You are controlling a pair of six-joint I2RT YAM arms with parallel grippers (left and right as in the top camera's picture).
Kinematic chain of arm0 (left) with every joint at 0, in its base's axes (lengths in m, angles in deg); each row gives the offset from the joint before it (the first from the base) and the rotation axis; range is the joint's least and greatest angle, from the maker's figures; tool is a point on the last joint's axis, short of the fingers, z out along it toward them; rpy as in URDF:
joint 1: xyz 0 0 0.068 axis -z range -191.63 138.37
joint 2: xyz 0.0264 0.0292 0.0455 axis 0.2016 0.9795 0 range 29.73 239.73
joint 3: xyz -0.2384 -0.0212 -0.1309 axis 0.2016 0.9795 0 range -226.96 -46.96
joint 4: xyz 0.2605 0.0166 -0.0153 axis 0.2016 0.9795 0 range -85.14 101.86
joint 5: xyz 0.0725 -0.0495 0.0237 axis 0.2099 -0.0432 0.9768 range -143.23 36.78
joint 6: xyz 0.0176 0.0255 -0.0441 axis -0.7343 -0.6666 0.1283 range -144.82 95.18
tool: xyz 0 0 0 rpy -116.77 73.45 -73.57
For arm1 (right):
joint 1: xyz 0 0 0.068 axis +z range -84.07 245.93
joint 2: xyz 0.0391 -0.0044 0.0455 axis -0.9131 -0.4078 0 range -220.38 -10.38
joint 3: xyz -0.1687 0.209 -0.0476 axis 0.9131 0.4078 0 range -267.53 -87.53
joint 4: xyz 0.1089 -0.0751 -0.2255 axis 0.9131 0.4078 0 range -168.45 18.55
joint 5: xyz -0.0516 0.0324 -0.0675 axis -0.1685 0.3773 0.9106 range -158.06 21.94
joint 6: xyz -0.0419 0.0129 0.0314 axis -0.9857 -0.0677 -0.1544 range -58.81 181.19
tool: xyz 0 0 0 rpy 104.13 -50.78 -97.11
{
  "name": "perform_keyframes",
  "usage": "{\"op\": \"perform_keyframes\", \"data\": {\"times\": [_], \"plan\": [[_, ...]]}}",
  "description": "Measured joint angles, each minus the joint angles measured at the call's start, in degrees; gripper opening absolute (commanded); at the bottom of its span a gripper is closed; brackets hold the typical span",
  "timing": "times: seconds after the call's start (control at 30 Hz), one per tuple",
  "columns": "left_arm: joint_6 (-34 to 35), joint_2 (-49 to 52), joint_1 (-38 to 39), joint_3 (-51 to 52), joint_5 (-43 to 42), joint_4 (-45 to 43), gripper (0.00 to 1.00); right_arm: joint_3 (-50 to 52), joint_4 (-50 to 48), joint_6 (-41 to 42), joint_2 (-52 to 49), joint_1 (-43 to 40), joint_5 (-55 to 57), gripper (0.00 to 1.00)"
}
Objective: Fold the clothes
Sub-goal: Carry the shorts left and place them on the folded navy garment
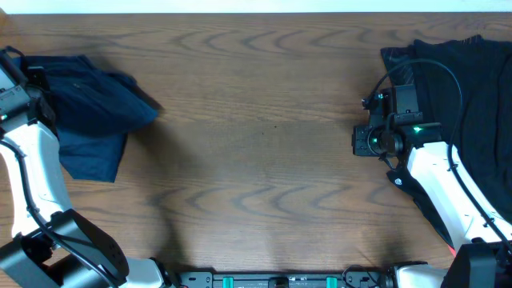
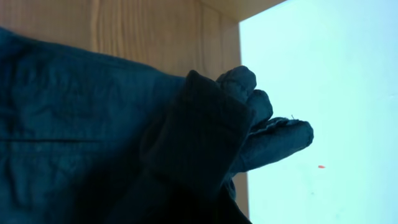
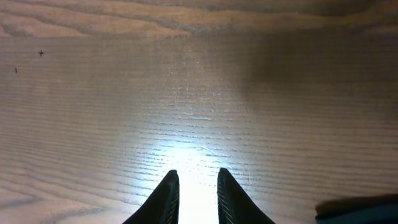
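Held up by the left gripper at the far left of the wood-grain table (image 1: 256,168) – one navy garment (image 1: 88,112), soft woven cloth. It is bunched into uneven folds, with a flat flap hanging toward the near side. Its longer run goes left to right, and one corner points right toward the table's middle.

In the left wrist view bunched folds of the same cloth fill about half the frame, with stitched seams showing.

Second item – a black garment (image 1: 480,96), smooth and limp, spread along the right edge with its long axis near to far.

Left gripper (image 1: 30,80): black, at the garment's left end on a white arm that rises from the near left. Its fingers are hidden by cloth, which they grip.

Right gripper (image 3: 198,196): its arm reaches in from the near right and points left. The dark tapered fingertips stand a narrow gap apart over bare lit wood, holding nothing.
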Motion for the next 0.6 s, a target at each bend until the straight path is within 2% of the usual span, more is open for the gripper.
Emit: {"op": "perform_keyframes", "data": {"times": [0.2,0.43,0.6], "plan": [[0.0,0.0,-1.66,0.0,-2.43,-4.52,0.06,0.0,0.44,0.0,0.0,0.0,0.0,0.2],[-0.02,1.33,-4.09,0.0,-2.62,-0.94,0.06,0.0,0.48,0.0,0.0,0.0,0.0,0.2],[-0.02,6.29,-5.35,0.0,-2.43,1.95,0.06,0.0,0.76,0.0,0.0,0.0,0.02,0.2]]}}
